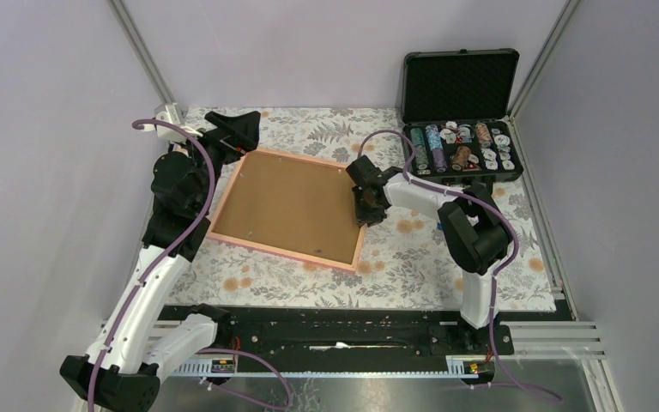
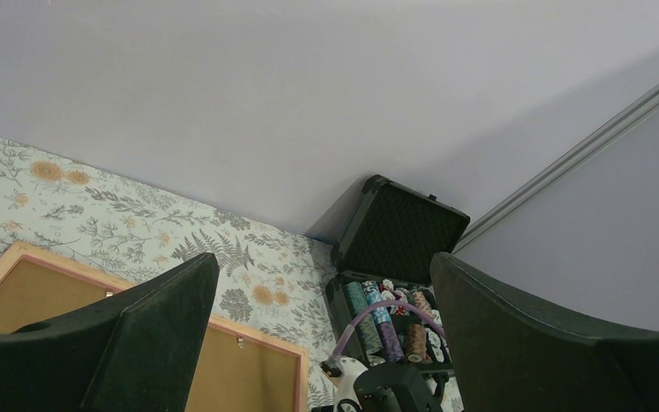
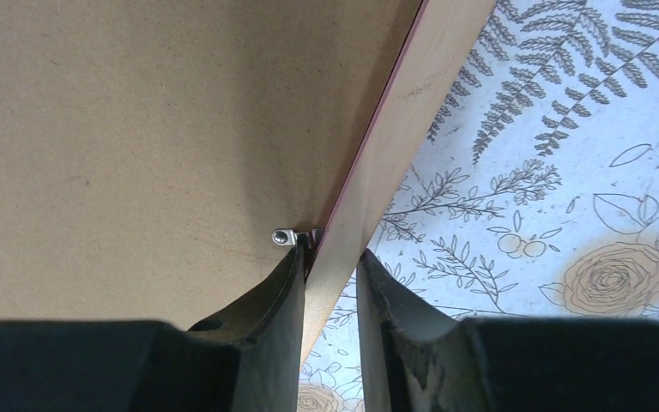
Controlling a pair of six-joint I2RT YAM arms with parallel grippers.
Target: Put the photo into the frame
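The frame (image 1: 283, 251) lies face down on the floral cloth, pink-edged, with the brown backing board (image 1: 287, 202) filling it. The photo is not in view. My right gripper (image 1: 365, 213) sits low at the frame's right edge. In the right wrist view its jaws (image 3: 330, 257) are closed narrowly astride the pale wooden border (image 3: 395, 120), the left finger beside a small metal clip (image 3: 290, 235). My left gripper (image 1: 238, 129) hangs open and empty above the frame's far left corner. Its wrist view (image 2: 324, 275) looks across the frame's corner (image 2: 257, 336) to the right arm.
An open black case (image 1: 463, 129) of poker chips stands at the back right, also in the left wrist view (image 2: 403, 232). Grey walls enclose the table on three sides. The floral cloth (image 1: 429, 266) lies bare to the right and near side of the frame.
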